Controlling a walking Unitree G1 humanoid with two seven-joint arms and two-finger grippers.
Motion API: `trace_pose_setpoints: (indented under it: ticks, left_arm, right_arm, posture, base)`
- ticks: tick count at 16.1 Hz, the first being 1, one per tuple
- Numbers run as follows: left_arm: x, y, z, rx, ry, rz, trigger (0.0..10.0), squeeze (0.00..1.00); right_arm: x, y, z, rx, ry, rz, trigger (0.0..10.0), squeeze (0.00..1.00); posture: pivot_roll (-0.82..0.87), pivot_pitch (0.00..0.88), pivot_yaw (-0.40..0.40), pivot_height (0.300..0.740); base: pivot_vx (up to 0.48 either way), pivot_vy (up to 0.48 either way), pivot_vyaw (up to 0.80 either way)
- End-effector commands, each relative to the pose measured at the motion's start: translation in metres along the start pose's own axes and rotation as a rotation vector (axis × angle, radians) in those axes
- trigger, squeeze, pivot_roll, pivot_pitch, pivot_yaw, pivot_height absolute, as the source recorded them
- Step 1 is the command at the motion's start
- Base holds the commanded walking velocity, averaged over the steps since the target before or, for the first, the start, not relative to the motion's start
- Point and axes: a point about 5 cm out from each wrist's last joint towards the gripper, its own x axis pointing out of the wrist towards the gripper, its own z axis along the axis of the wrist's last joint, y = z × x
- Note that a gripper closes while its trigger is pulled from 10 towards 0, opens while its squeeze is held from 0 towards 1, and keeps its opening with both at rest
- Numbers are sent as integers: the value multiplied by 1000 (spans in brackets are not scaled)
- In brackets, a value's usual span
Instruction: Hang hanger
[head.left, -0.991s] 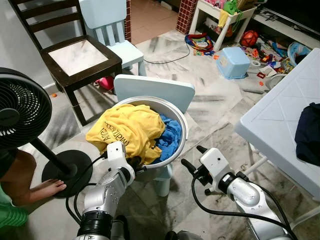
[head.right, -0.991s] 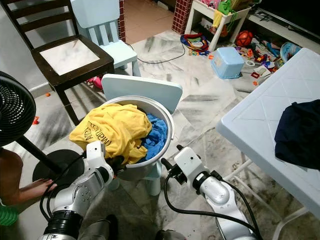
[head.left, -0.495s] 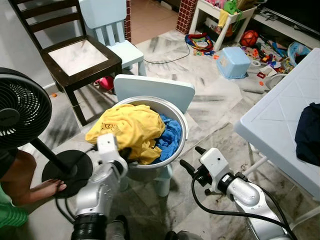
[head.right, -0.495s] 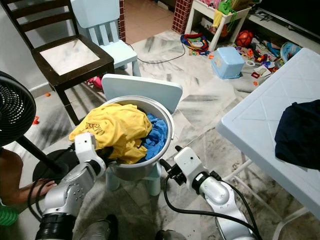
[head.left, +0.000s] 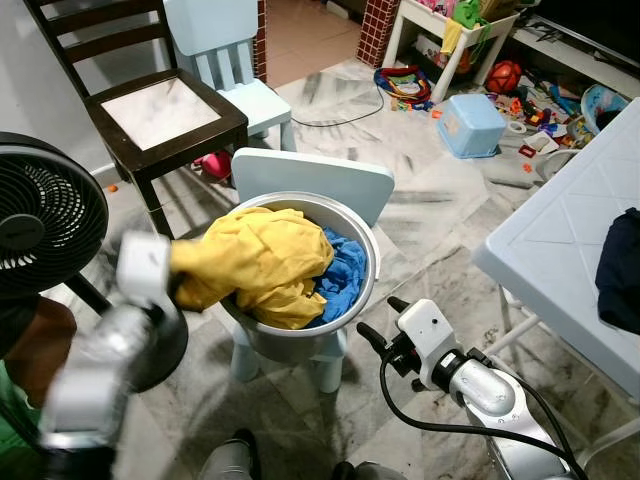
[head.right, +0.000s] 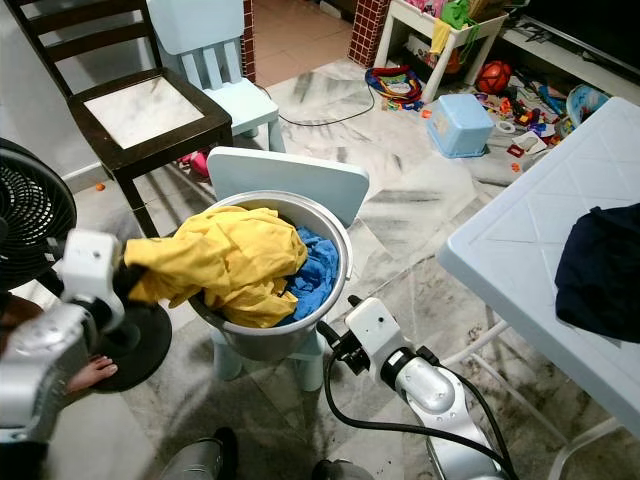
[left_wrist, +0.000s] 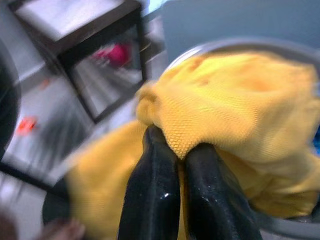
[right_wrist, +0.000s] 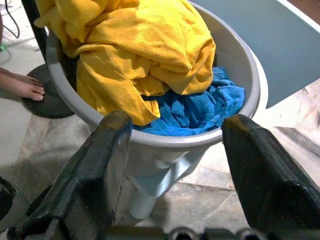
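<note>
Left gripper (left_wrist: 172, 150) has its fingers pinched on the yellow shirt (head.left: 262, 260), which trails from the jaws back into the basin (head.left: 366, 250). Right gripper (head.left: 376, 322), jaws spread wide, waits beside the rim. No hanger visible.

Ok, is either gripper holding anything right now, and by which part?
The left gripper is shut on a bunched edge of the yellow shirt. The right gripper is open and empty, beside the basin.

Yellow shirt (head.left: 262, 262) draped over basin (head.left: 366, 290)
</note>
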Motion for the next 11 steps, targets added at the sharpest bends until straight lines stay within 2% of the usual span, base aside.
trace_pose_setpoints:
  ticks: [1,2,3,4,5,6,7,9,10,11]
  left_arm:
    - [-4,-15,10,21,-2,-179,0,0]
    - [-11,-10,21,71,18,-297,0,0]
    - [-12,11,41,99,-18,-301,0,0]
    - [-4,34,59,107,-91,-149,0,0]
    - [0,52,72,149,-164,-16,0,0]
    - [2,59,82,167,-224,58,0,0]
    - [3,60,91,184,-283,98,0,0]
    - [6,52,108,315,-338,93,0,0]
    - [10,48,112,340,-344,81,0,0]
    - [16,40,115,392,-347,21,0,0]
  right_arm:
    - [-4,0,-5,7,19,-3,10000,0]
    - [-3,-1,-6,6,20,-2,10000,0]
    - [-2,-2,-6,6,21,-2,10000,0]
    - [0,-2,-5,4,21,-2,10000,0]
    - [2,-3,-4,2,18,-4,10000,0]
    - [2,-3,-4,1,16,-9,10000,0]
    - [3,-3,-4,1,14,-13,10000,0]
    - [4,-2,-3,0,12,-11,10000,0]
    - [4,-2,-4,1,12,-14,10000,0]
    - [5,-2,-3,1,10,-17,10000,0]
  posture:
    - [27,171,-78,740]
    - [30,170,-80,740]
    - [34,166,-82,740]
    - [34,166,-82,740]
    - [35,163,-81,740]
    - [33,161,-83,740]
    - [31,159,-84,740]
    - [35,155,-79,740]
    - [36,154,-77,740]
    - [35,153,-73,740]
  base:
    - [0,0,0]
    - [0,0,0]
    - [0,0,0]
    - [0,0,0]
    - [0,0,0]
    - [0,0,0]
    - [0,0,0]
    - [0,0,0]
    - [0,0,0]
    - [0,0,0]
